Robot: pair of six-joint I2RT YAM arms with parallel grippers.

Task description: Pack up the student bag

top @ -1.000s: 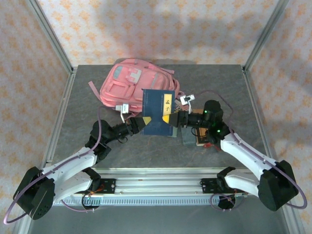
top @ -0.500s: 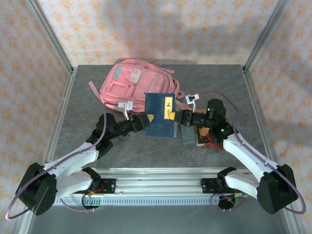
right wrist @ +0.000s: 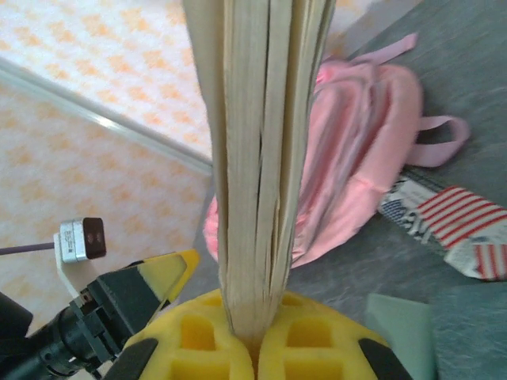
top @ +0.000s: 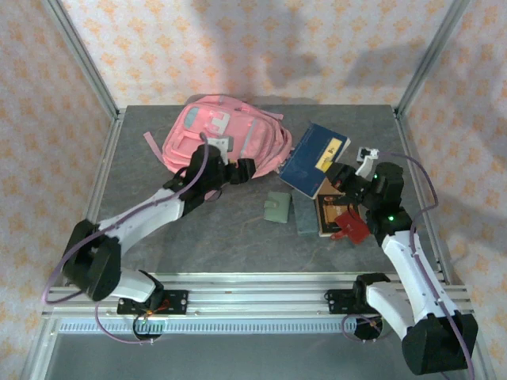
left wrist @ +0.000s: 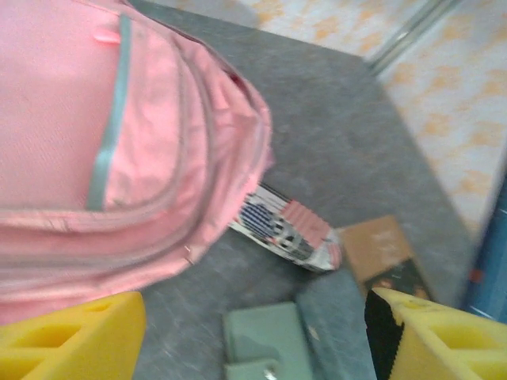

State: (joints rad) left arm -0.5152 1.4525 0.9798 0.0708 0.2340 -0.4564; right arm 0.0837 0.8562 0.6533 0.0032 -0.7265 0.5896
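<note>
Nearest the arms, off the student bag's (top: 226,136) right front corner, 4 things lie loose on the table (top: 158,237): a red item (top: 353,229), a brown book (top: 325,215), a grey case (top: 303,218) and a small green wallet (top: 277,207). None of them touches the bag.

Farther back, to the right of the bag and apart from it, the right gripper (top: 342,178) is clamped on the right edge of a blue book (top: 315,156) and holds it clear of the table. The left gripper (top: 242,168) hangs at the bag's front right edge, jaws wide apart with nothing between them. Its wrist view shows a flag-striped pouch (left wrist: 289,229) lying against the bag's edge.

The bag lies flat at the far side, pockets up. I can make out no open mouth on it.

Packing looks barely begun. Nothing shows inside the bag, 1 book is in hand, and 5 more things wait outside. The bag probably needs opening first.
</note>
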